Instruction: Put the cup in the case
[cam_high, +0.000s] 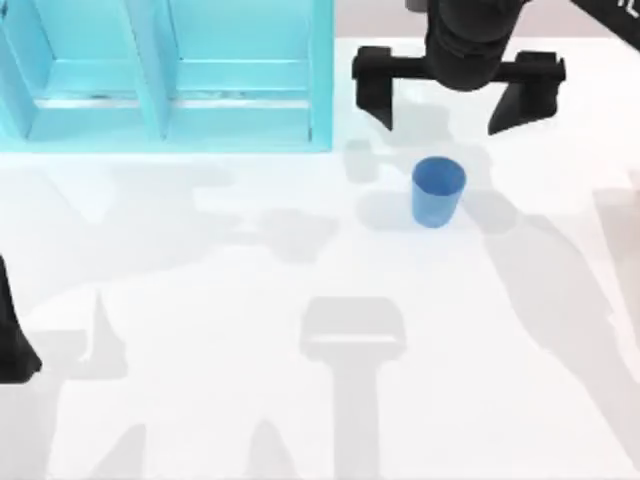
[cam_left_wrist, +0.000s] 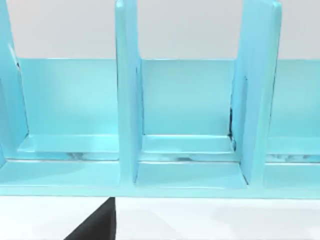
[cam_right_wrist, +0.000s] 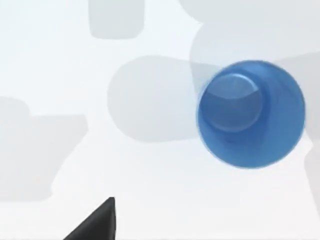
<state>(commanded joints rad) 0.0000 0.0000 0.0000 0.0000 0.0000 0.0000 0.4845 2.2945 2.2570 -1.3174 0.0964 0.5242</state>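
While the blue cup (cam_high: 437, 190) is standing upright on the white table (cam_high: 300, 400), apart from the turquoise case (cam_high: 170, 80) to its left, your right gripper (cam_high: 458, 98) is hovering just behind it with fingers spread wide, holding nothing. You are risking a tip-over: one finger descending on the rim would likely knock the light cup away. The right wrist view is looking straight into the cup's (cam_right_wrist: 250, 114) empty interior; the left wrist view is facing the case's (cam_left_wrist: 190, 170) open compartments. Your left arm is sitting parked at the table's left edge.
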